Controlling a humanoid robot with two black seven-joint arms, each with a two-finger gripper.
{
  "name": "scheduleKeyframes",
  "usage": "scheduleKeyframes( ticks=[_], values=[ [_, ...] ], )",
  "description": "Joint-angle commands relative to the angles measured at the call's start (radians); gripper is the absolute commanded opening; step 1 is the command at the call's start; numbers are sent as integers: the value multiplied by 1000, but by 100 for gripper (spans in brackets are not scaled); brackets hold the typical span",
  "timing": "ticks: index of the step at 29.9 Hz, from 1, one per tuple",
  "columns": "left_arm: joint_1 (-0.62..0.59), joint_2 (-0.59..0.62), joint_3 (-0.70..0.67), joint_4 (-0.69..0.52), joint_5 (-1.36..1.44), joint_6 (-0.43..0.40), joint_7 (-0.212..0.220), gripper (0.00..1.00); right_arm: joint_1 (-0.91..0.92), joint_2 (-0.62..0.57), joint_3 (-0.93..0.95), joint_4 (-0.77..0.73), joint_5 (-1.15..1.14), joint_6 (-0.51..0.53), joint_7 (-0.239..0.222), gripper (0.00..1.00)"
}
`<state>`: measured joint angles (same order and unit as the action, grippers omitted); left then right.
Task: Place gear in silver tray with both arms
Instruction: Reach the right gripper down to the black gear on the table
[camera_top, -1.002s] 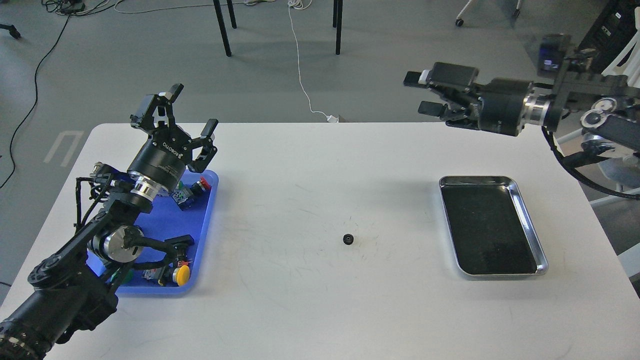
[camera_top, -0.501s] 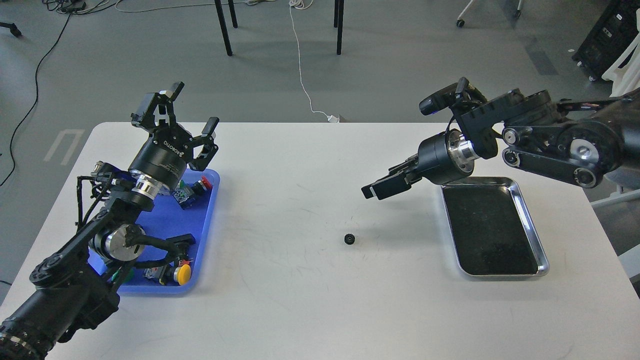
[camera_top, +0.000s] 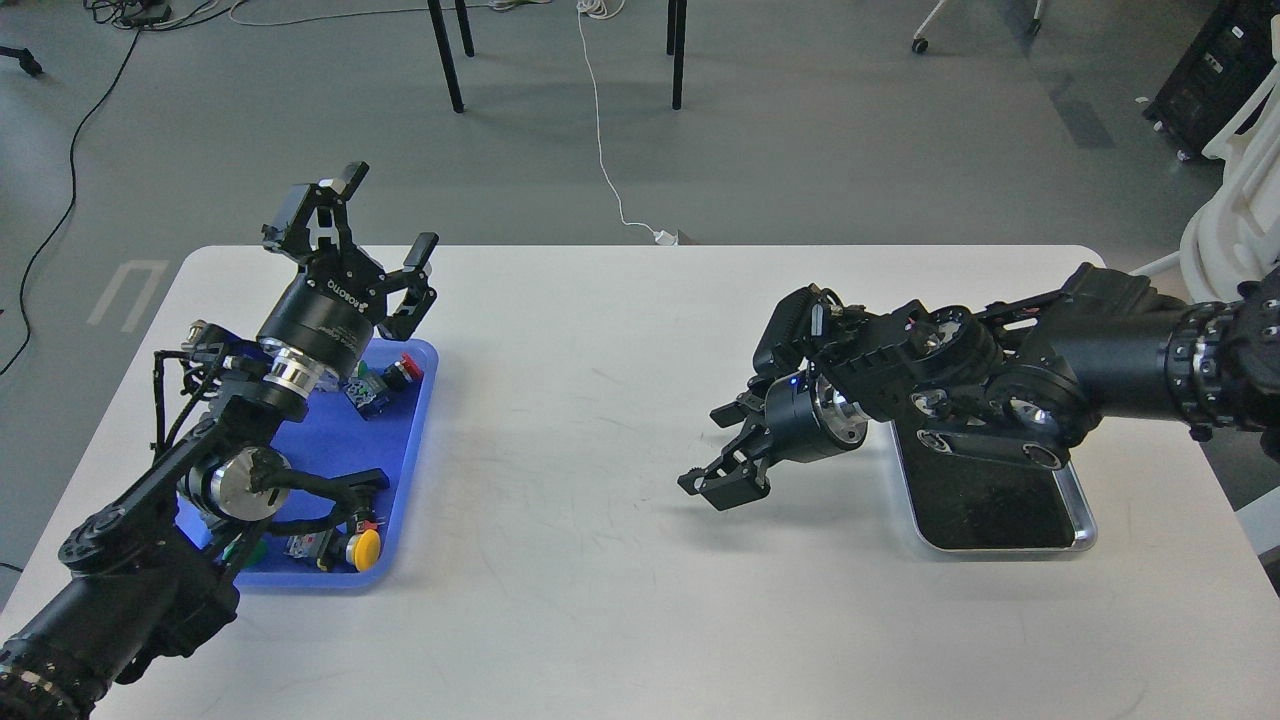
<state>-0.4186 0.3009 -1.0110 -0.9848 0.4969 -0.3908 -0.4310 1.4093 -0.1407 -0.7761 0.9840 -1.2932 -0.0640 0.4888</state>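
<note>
The small black gear does not show; my right gripper (camera_top: 706, 452) hangs low over the middle of the white table (camera_top: 600, 330) and covers the spot where it lay. Its fingers are spread apart and point left and down, and the lower finger (camera_top: 712, 487) is close to the tabletop. The silver tray (camera_top: 1086, 524), with a shiny rim and a black inside, lies at the right; my right arm covers its far half. My left gripper (camera_top: 388, 214) is open and empty, raised above the far edge of the blue tray.
A blue plastic tray (camera_top: 405, 470) at the left holds several push-button parts, one with a yellow cap (camera_top: 364, 548). My left arm lies over it. Chair legs and a white cable are on the floor beyond the table.
My right arm has swung down from high at the far right to just above the table, and its gripper now covers the gear. The left arm has barely moved.
</note>
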Motion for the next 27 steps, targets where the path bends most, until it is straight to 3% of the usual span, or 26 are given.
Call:
scheduleKeyframes(
  ticks=[1, 7, 12, 14, 21, 23, 27],
  values=[
    [0, 3, 0, 0, 0, 0, 0, 98, -26, 33, -14, -33, 0, -30, 0, 93],
    [0, 1, 0, 0, 0, 0, 0, 98, -46, 40, -29, -44, 0, -33, 0, 89],
    [0, 0, 0, 0, 0, -2, 0, 98, -59, 49, -49, -76, 2, -34, 0, 79],
    [0, 0, 0, 0, 0, -2, 0, 98, -64, 49, -49, -77, 2, -34, 0, 70],
    [0, 0, 0, 0, 0, -2, 0, 98, -67, 56, -49, -82, 5, -34, 0, 69],
    [0, 0, 0, 0, 0, -2, 0, 98, -72, 56, -49, -85, 6, -34, 0, 61],
    [0, 0, 0, 0, 0, -2, 0, 98, -73, 61, -48, -99, 8, -36, 0, 59]
  ],
)
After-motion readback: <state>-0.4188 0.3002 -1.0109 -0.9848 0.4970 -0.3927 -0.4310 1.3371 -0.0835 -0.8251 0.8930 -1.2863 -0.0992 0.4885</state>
